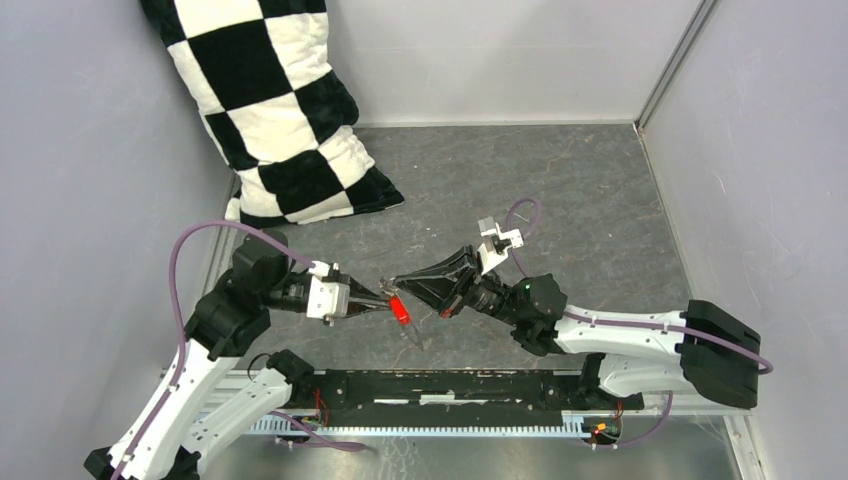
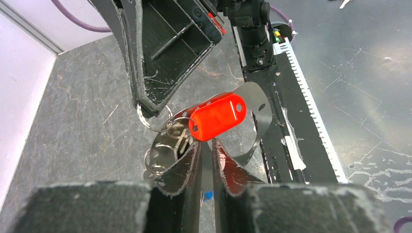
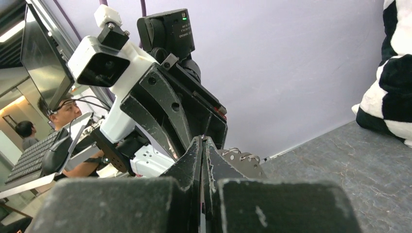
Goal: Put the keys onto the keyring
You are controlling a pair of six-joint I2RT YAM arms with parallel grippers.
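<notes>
The red key [image 2: 217, 116], also seen from above [image 1: 400, 311], hangs by its red head right at my left fingertips. The keyring [image 2: 260, 114] is a thin grey band looping behind it, with small wire rings [image 2: 154, 162] on its perforated part. My left gripper [image 2: 206, 143] [image 1: 385, 300] is shut on the red key. My right gripper [image 1: 393, 281] [image 3: 201, 140] is shut, and its tip pinches a small wire ring [image 2: 145, 116] beside the band. A blue bit [image 2: 209, 195], likely the blue key, shows low between my left fingers. The band also shows in the right wrist view [image 3: 243, 164].
A black-and-white checkered pillow [image 1: 275, 110] leans in the far left corner. Grey walls [image 1: 760, 150] enclose the stone-patterned table on three sides. A black rail [image 1: 450, 385] with the arm bases runs along the near edge.
</notes>
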